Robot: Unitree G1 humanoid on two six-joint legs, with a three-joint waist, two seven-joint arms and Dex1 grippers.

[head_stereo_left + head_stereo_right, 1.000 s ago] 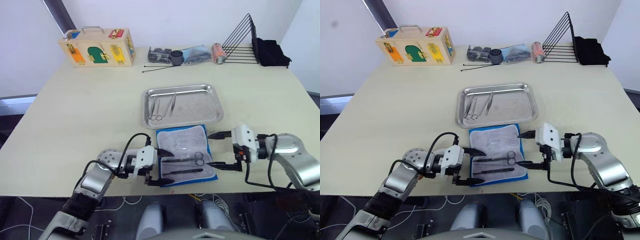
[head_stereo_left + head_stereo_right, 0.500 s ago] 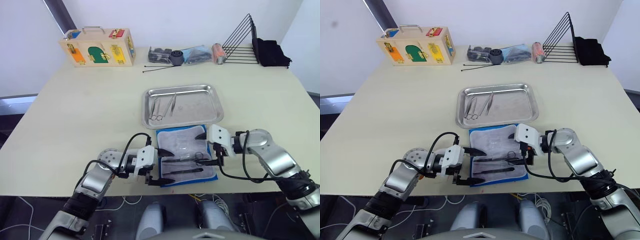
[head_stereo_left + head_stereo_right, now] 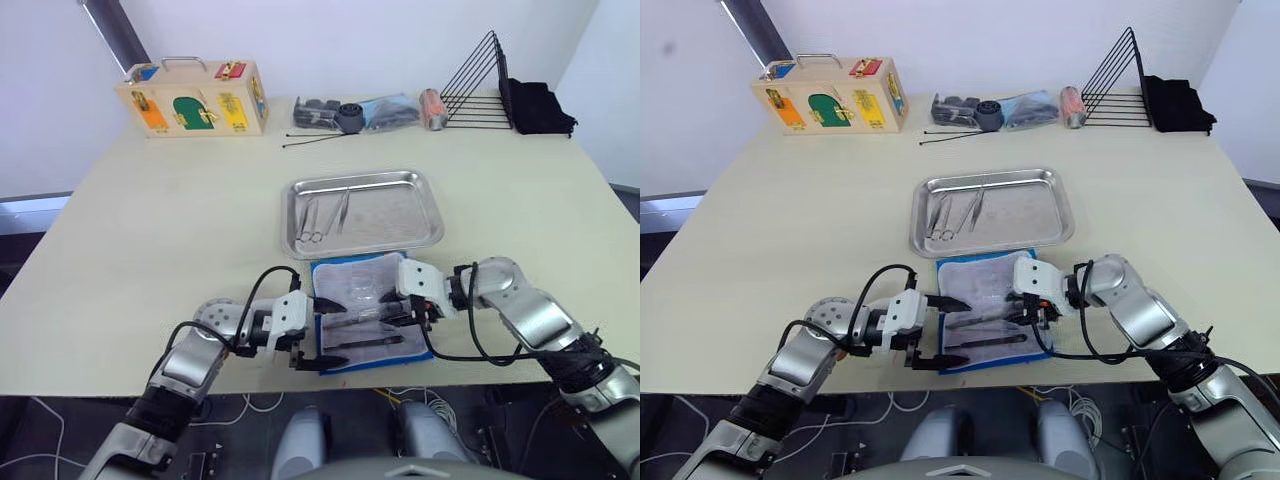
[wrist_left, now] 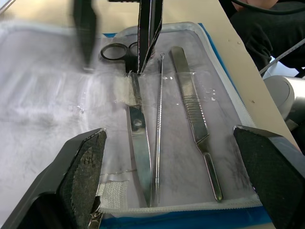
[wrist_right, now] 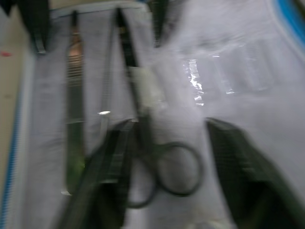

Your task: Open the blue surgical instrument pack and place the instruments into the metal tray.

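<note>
Head views: the blue pack [image 3: 368, 312] lies open on the tabletop [image 3: 180, 200], just in front of the metal tray [image 3: 400, 215], which holds several instruments [image 3: 325, 214]. Left pincer [image 3: 317, 331] gapes wide at the pack's left edge.

Left wrist view: scissors [image 4: 136, 114], probe and scalpel lie pocketed.

Right wrist view: right pincer [image 5: 171, 167] straddles the scissors' handles, open.

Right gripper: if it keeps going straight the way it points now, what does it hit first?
Most likely the scissors: their ring handles lie between the open jaws of the right gripper, in the opened blue pack. Further along that line is the left gripper. Depth is blurred, so contact distance is unclear.
</note>
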